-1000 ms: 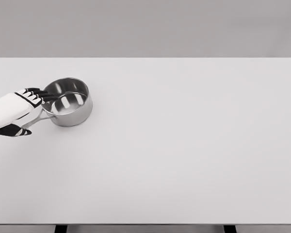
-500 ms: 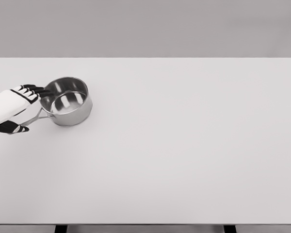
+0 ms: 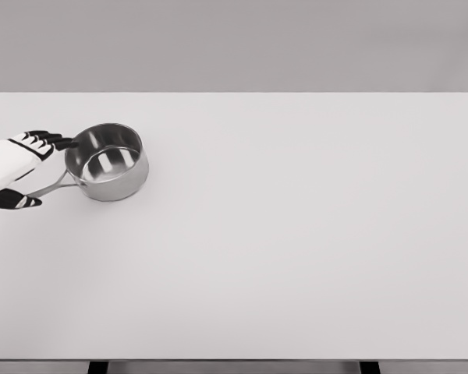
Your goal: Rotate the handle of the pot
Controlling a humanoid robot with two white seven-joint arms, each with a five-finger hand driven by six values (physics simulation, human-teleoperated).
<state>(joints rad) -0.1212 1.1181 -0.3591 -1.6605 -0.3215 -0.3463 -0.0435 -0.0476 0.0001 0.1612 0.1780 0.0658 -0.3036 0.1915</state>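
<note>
White table (image 3: 296, 234) extends right of and beyond the left hand (image 3: 15, 167); steel pot (image 3: 108, 162) stands upright just right of the hand, its handle (image 3: 53, 185) running back beneath the palm; handle end hidden under the hand; wrist cut off at frame edge; fingers (image 3: 53, 140) extended, tips at the pot rim; grip on handle cannot be confirmed.

bright, even, diffuse light washes the white bench (image 3: 296, 234) almost flat, with no hard shadows. the steel saucepan (image 3: 108, 162) shows soft highlights inside and a faint shadow beside it. the render is slightly soft, with no edge distortion.
</note>
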